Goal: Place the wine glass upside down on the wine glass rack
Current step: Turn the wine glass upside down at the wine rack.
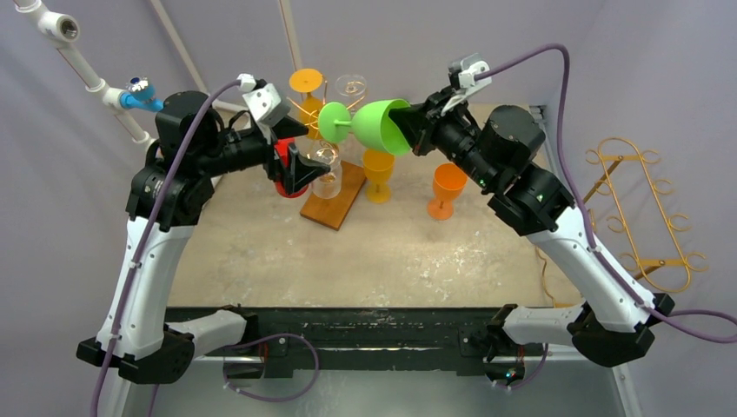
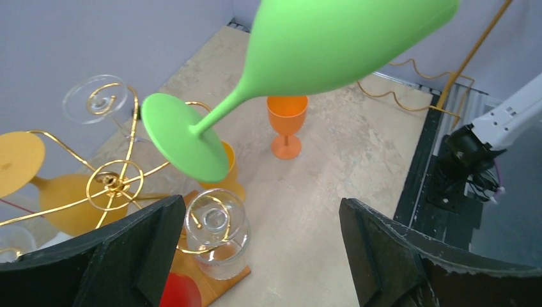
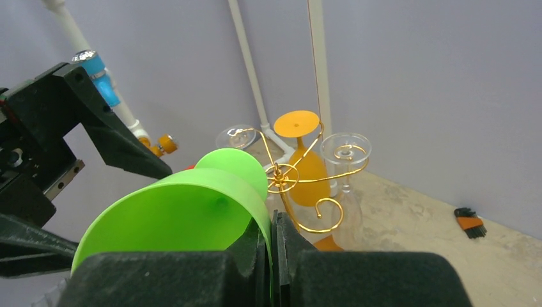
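In the left wrist view the green wine glass (image 2: pixel 332 45) runs off the edge at 12 o'clock, rim unseen. At 7 o'clock a red object (image 2: pixel 181 293) hides mostly behind the left gripper (image 2: pixel 261 217). In the right wrist view, an orange-and-black item (image 3: pixel 471 223) at 4 o'clock is too small to identify.

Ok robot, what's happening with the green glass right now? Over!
Right gripper shut on green wine glass rim, glass sideways in air. Left gripper open, empty, near its foot. Rack close ahead, other glasses already hanging there.

The wine glass (image 1: pixel 378 126) is matt green plastic, the rack (image 2: pixel 115 184) glossy gold wire.
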